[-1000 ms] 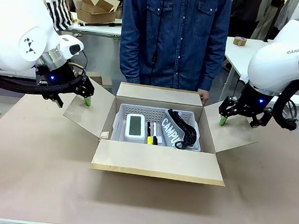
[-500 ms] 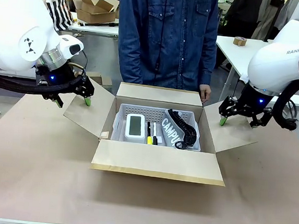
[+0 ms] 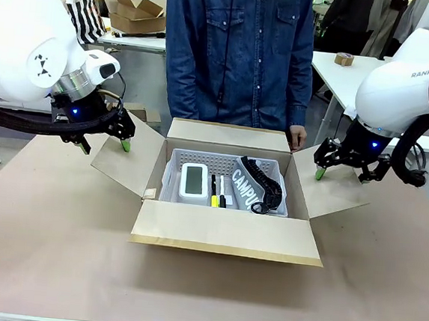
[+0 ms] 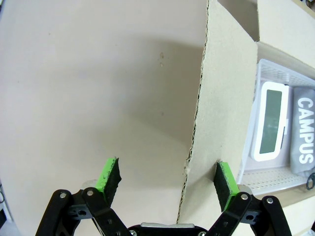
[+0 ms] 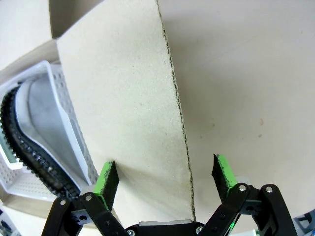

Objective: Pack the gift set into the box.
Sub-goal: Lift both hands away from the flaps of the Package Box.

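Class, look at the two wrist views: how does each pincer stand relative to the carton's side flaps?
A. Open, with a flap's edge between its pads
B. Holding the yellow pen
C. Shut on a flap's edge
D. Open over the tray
A: the left pincer and the right pincer each gape, and a side flap's corrugated edge runs between the green pads, unclamped.

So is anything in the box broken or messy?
Nothing stands out. The tray sits flat inside the box, its things lying tidily, and both open grippers straddle the side flaps.

Matt corrugated cardboard box (image 3: 227,233); perforated plastic tray (image 3: 214,163).
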`<act>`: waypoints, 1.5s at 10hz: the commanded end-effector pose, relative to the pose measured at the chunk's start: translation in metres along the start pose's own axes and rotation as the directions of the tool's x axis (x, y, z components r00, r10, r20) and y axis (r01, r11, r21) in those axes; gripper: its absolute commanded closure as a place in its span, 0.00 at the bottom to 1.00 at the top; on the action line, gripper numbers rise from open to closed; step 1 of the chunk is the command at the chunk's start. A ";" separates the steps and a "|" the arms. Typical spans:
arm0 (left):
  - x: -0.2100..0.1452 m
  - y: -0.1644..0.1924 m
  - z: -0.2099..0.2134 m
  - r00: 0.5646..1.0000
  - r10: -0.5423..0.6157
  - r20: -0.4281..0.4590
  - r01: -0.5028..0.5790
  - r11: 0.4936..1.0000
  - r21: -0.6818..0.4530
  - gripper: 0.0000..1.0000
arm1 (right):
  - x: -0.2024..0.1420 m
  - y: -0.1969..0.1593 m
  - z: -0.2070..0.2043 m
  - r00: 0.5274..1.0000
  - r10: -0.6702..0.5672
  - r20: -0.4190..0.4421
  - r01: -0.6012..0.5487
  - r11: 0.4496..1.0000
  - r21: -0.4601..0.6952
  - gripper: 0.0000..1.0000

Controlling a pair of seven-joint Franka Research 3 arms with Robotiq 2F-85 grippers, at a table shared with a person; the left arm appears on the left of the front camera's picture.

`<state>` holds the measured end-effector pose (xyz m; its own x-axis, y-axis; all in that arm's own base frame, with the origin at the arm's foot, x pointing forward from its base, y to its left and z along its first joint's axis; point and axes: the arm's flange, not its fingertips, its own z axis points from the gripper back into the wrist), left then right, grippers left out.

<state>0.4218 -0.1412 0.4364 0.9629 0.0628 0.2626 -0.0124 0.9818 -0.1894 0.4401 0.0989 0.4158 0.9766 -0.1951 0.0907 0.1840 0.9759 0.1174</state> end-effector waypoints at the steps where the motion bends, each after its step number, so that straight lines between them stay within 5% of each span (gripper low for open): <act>1: 0.000 -0.001 0.002 1.000 0.011 -0.001 -0.011 1.000 0.018 0.00 | 0.002 0.001 0.005 1.000 -0.011 0.004 0.011 1.000 -0.026 0.00; 5: 0.000 0.000 0.000 1.000 0.000 0.000 0.000 1.000 0.000 0.00 | 0.000 0.000 0.000 1.000 0.000 0.000 0.000 1.000 0.000 0.00; 6: 0.002 -0.001 0.025 0.999 -0.042 -0.030 0.039 0.995 -0.090 0.00 | -0.003 -0.006 0.022 0.999 -0.028 0.016 0.027 0.999 0.027 0.00; 8: -0.011 0.016 0.119 0.995 -0.098 0.025 0.101 0.950 -0.297 0.00 | -0.035 -0.043 0.111 0.988 0.129 0.085 -0.149 0.940 0.305 0.00; 9: -0.022 0.028 0.161 0.988 -0.150 0.034 0.148 0.867 -0.477 0.00 | -0.050 -0.066 0.149 0.976 0.208 0.066 -0.214 0.857 0.468 0.00; 10: -0.040 0.041 0.188 0.967 -0.253 0.039 0.216 0.727 -0.651 0.00 | -0.059 -0.087 0.169 0.978 0.205 0.020 -0.172 0.755 0.633 0.00; 11: -0.048 0.060 0.200 0.930 -0.366 0.032 0.229 0.508 -0.830 0.00 | -0.062 -0.100 0.177 0.980 0.147 -0.137 -0.002 0.688 0.726 0.00; 12: -0.054 0.080 0.194 0.926 -0.375 0.027 0.170 0.353 -0.920 0.00 | -0.062 -0.113 0.173 0.965 0.094 -0.246 0.139 0.610 0.780 0.00; 13: -0.052 0.091 0.180 0.944 -0.328 -0.040 0.087 0.364 -0.928 0.00 | -0.058 -0.121 0.163 0.964 0.054 -0.262 0.189 0.555 0.810 0.00; 14: -0.061 0.056 0.226 0.954 -0.262 0.148 0.286 0.637 -0.715 0.00 | -0.083 -0.104 0.194 0.987 0.162 -0.002 -0.113 0.700 0.705 0.00; 15: -0.061 0.056 0.226 0.954 -0.262 0.148 0.286 0.637 -0.715 0.00 | -0.083 -0.104 0.194 0.987 0.162 -0.002 -0.113 0.700 0.705 0.00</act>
<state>0.3010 -0.0318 0.6094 0.8866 -0.1884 0.4224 0.4617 0.4140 -0.7845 0.3209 -0.0170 0.5764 0.9992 -0.0382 0.0135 0.0102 0.5600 0.8284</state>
